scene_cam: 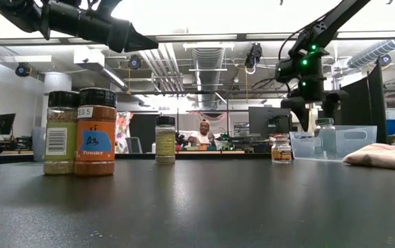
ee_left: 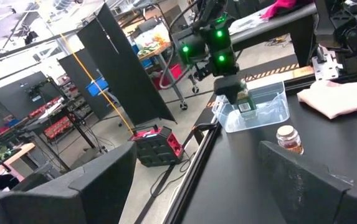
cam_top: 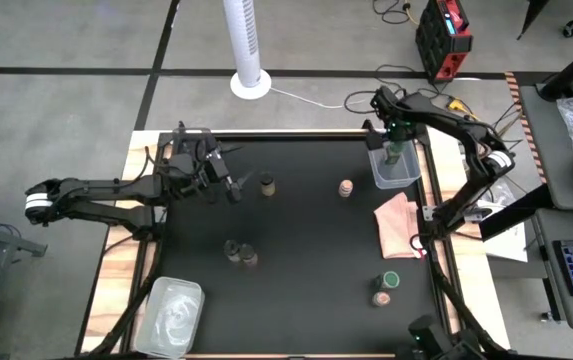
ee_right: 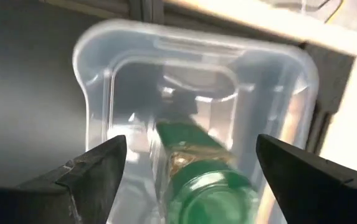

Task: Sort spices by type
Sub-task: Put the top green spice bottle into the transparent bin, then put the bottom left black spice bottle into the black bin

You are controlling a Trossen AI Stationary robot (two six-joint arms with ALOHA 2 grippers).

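A green-lidded spice jar (ee_right: 197,168) stands inside a clear tub (cam_top: 395,168) at the table's far right. My right gripper (ee_right: 190,168) hangs over it, pointing down and open, a finger on either side of the jar and clear of it. Loose on the black table stand a dark-lidded jar (cam_top: 267,185), a pinkish-topped jar (cam_top: 346,188), a pair of jars (cam_top: 241,252) in the middle, and a green-lidded jar (cam_top: 390,280) beside another jar (cam_top: 381,297) at the near right. My left gripper (cam_top: 224,182) waits open and level at the far left.
A pink cloth (cam_top: 401,225) lies on the right, just nearer than the tub. A second clear tub (cam_top: 171,315) sits at the near left corner. The black table's middle holds only the scattered jars. In the low view a person (scene_cam: 203,132) sits in the room behind.
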